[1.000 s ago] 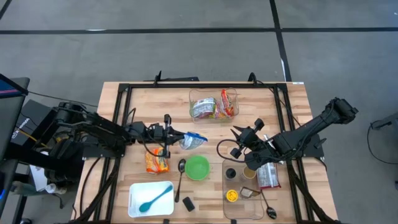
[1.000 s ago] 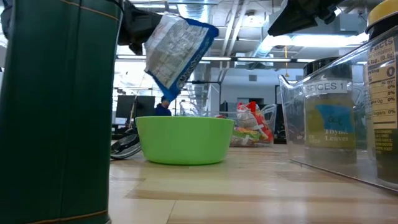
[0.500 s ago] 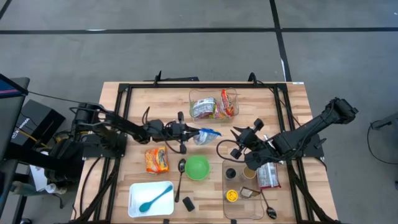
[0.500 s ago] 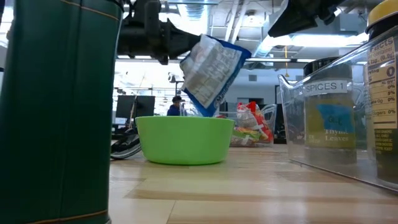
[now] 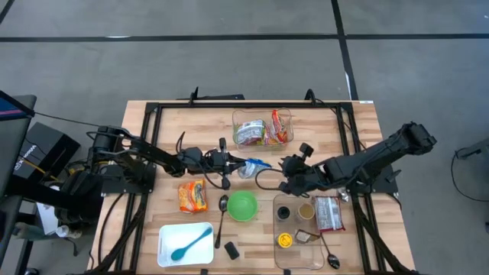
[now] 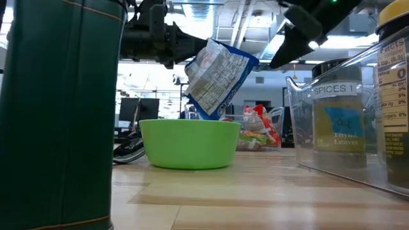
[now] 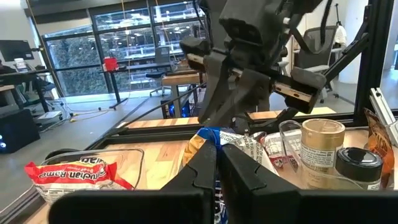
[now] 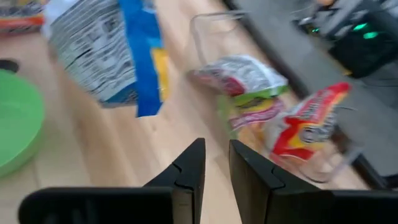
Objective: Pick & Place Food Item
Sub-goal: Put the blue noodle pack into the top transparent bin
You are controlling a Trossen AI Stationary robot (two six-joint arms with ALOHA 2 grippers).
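Low view: crinkled silver-and-blue snack bag point(image 6: 219, 78), tilted, perhaps partly emptied.

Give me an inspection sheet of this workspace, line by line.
Surface: wooden table, black frame rails.
Job's things: blue-and-white snack bag held in the air above the green bowl; clear bin holds other packets.
Clutter: orange packet, spoon, white tray with teal spoon, spice jars.
Grippers: left gripper shut on the bag; right gripper nearby, holding nothing.
Cables: loops along both arms.
Surroundings: open room, desks, chairs.
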